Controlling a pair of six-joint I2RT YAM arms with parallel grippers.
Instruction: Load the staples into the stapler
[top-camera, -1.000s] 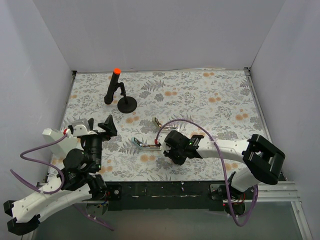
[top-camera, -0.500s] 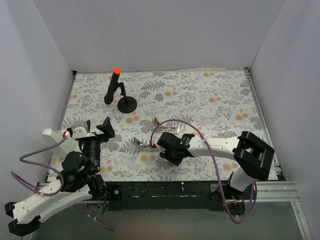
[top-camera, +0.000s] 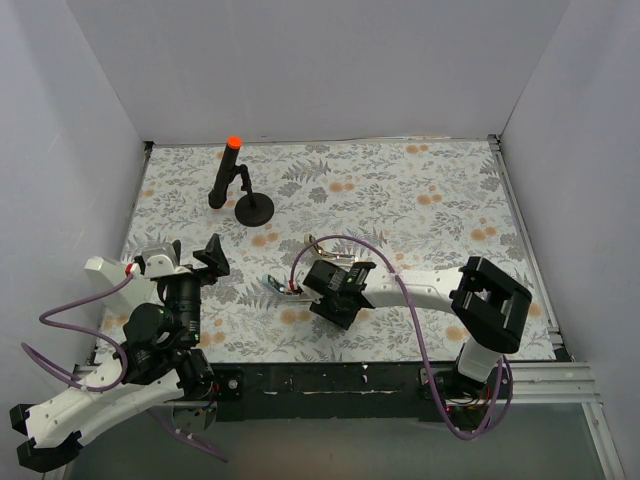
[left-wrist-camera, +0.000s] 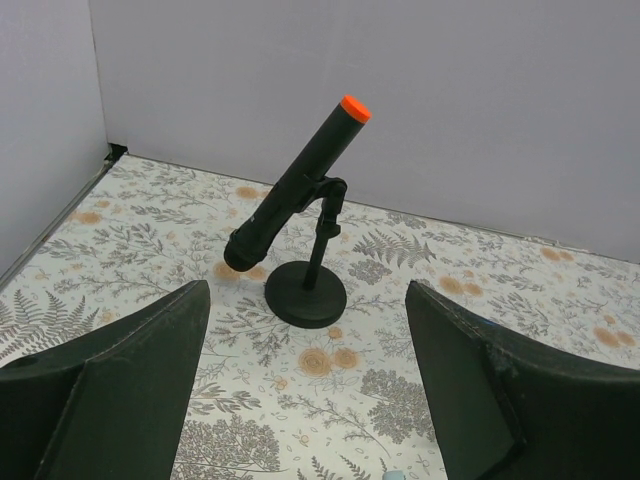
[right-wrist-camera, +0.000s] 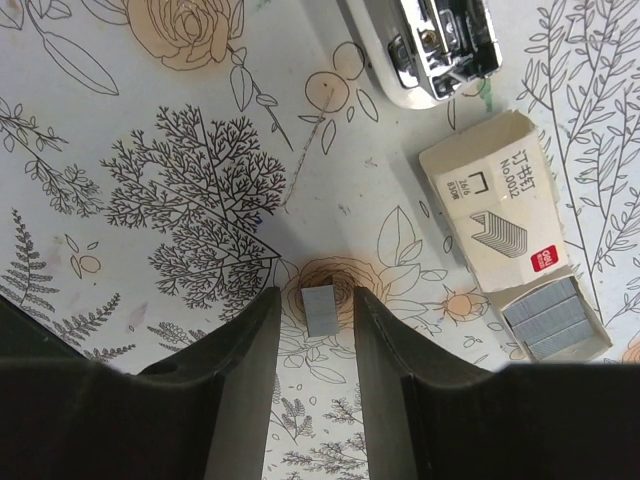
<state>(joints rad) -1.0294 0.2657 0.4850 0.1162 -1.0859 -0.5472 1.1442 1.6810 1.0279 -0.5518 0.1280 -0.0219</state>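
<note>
A tiny grey block of staples (right-wrist-camera: 322, 310) lies on the floral mat between the fingers of my right gripper (right-wrist-camera: 315, 300). The jaws stand narrowly apart, with a gap on each side of the block. The whitish-pink staple box (right-wrist-camera: 505, 215) lies just to the right, its tray of staples (right-wrist-camera: 555, 318) pulled out. A silver metal bar end (right-wrist-camera: 435, 45) lies beyond the box. In the top view the olive and silver stapler (top-camera: 322, 246) lies behind the right gripper (top-camera: 308, 290). My left gripper (left-wrist-camera: 305, 290) is wide open and empty, far left (top-camera: 205, 255).
A black stand holding an orange-tipped black tube (top-camera: 240, 190) is at the back left and also shows in the left wrist view (left-wrist-camera: 300, 200). A light blue bar (top-camera: 273, 282) lies left of the box. White walls enclose the mat. The right arm's purple cable (top-camera: 340, 242) arcs over the stapler.
My right gripper has moved slightly left, ending astride the staple block. The left arm shifted slightly early on, then stayed still.
</note>
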